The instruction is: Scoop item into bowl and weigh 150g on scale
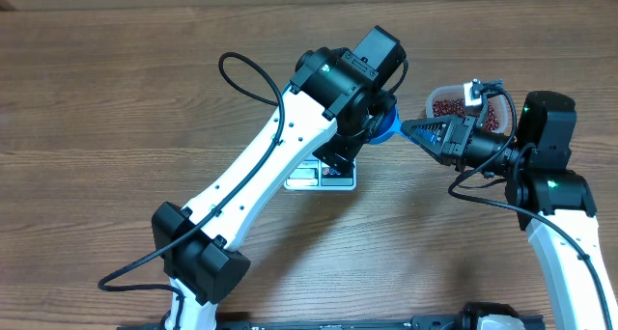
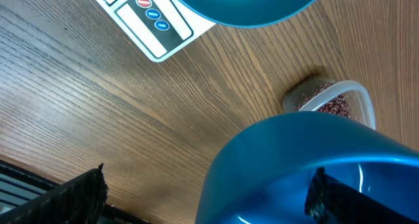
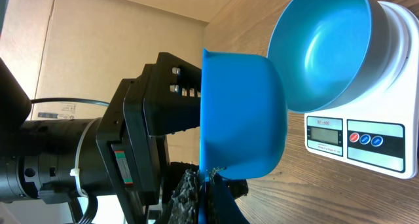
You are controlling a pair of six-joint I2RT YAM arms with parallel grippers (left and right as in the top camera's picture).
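The right tool (image 3: 208,196) is pinching the blue scoop (image 3: 242,112) by its handle, holding it above the table (image 2: 98,106) between the blue bowl (image 3: 321,47) and the clear tub (image 2: 364,99). The bowl is sitting on the white scale (image 3: 393,142). The left tool (image 2: 206,201) is standing spread wide, with the scoop between its fingers. Red-brown beans (image 2: 335,106) are lying in the tub, right of the scale.

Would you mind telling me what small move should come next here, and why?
Probably draw the left fingers back from the scoop: they stand open either side of it, while the right fingers grip its handle. The bowl on the scale is empty and the beans sit in the tub, so scooping comes next.
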